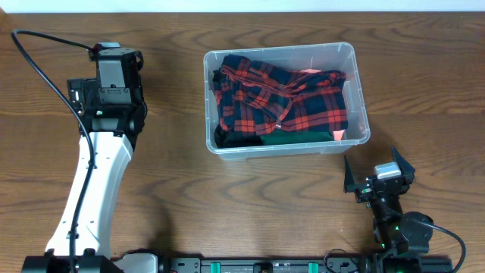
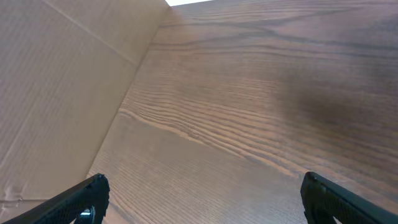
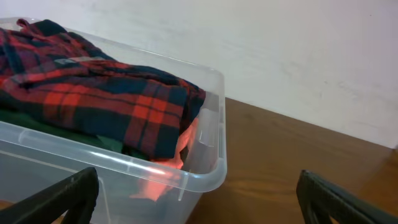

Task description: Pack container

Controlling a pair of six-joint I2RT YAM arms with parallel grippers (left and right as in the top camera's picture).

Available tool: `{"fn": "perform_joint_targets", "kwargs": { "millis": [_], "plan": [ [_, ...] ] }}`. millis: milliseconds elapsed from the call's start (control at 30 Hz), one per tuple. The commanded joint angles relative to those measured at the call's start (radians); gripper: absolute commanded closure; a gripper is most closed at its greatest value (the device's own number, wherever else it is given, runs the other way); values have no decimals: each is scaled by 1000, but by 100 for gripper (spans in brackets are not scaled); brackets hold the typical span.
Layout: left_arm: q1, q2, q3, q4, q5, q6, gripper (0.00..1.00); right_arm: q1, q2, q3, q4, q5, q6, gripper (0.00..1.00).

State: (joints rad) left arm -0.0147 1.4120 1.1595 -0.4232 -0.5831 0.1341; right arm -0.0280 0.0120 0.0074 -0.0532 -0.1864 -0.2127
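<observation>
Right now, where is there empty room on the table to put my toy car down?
Bare brown wooden table lies between the white left arm and the clear plastic bin, and again right of the bin, beyond the right gripper. The bin itself is crowded: the red-and-black plaid shirt fills it to the rim.

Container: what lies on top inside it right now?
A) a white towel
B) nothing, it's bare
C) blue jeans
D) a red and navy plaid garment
D: a crumpled red and navy plaid garment fills the top of the container, with green fabric showing beneath it.
</observation>
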Motion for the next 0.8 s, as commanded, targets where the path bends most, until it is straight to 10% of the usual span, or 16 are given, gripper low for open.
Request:
{"fn": "perform_joint_targets", "kwargs": {
  "millis": [0,767],
  "plan": [
    [3,6,18,-3,-9,-1,2,-8,-6,-2,-4,3,-13,1],
    [3,-71,-39,-2,-8,-1,2,-8,-6,-2,-4,3,-13,1]
  ]
}}
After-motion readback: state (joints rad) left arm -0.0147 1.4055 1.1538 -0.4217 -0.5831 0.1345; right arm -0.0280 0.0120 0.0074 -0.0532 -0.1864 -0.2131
